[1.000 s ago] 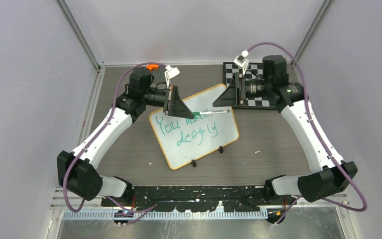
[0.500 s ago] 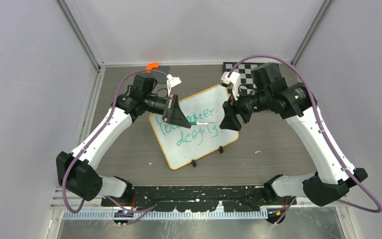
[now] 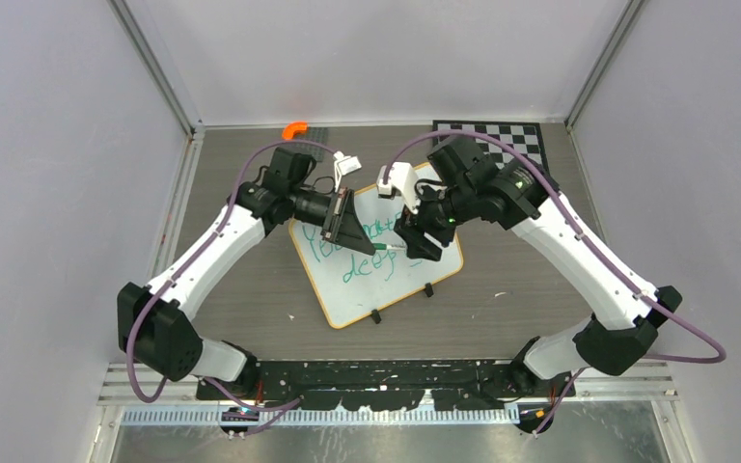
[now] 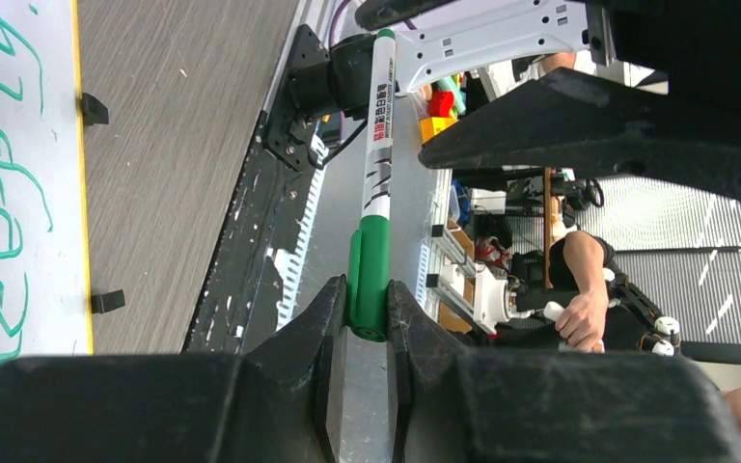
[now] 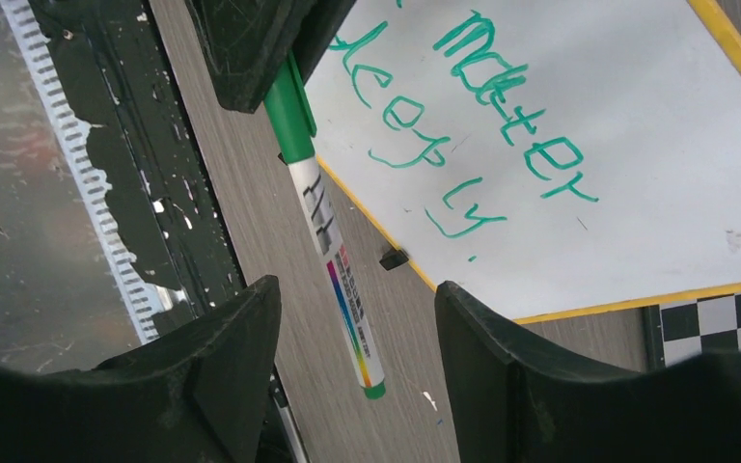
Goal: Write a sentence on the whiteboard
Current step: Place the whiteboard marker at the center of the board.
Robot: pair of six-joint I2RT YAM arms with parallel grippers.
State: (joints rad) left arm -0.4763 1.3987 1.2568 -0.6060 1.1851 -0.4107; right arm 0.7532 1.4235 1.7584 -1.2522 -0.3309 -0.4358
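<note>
Since the earlier frame, the right gripper [image 3: 423, 241] has been moved a little down the frame, over the whiteboard [image 3: 386, 289]. That board is seen lying askew on the table [image 3: 531, 289] at centre, clip feet toward the lower edge. Its sentence [image 3: 365, 268] is partly hidden by both grippers. A marker [image 3: 392, 248] is clamped at its thick green end by the left gripper [image 3: 367, 243]. The right jaws are held wide, flanking its free end untouched. A chequered board [image 3: 507, 133] is seen at upper right.
</note>
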